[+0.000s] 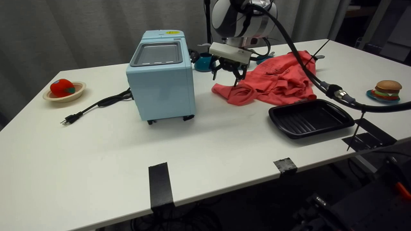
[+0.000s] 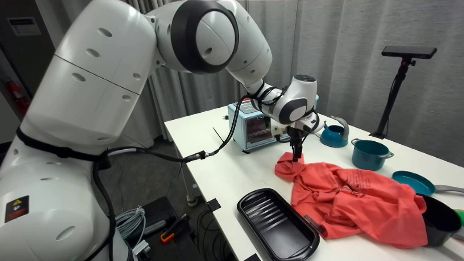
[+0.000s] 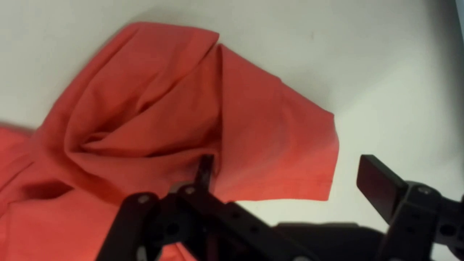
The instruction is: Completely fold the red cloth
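The red cloth lies crumpled on the white table, in both exterior views (image 1: 273,80) (image 2: 359,203). A narrow folded flap of the cloth reaches out toward the light-blue oven, and this flap shows in the wrist view (image 3: 253,119). My gripper (image 1: 225,82) is open and points down above this flap; it also shows side-on in an exterior view (image 2: 297,156). In the wrist view the gripper (image 3: 286,163) has its left finger over the flap and its right finger over bare table past the flap's end. Nothing is between the fingers; contact with the cloth cannot be told.
The light-blue oven (image 1: 163,86) stands beside the gripper. A black baking pan (image 2: 272,221) lies along the cloth's front side. A teal kettle (image 2: 332,137), teal pot (image 2: 369,156), teal frying pan (image 2: 413,181) and black pot (image 2: 436,221) stand behind or beside the cloth.
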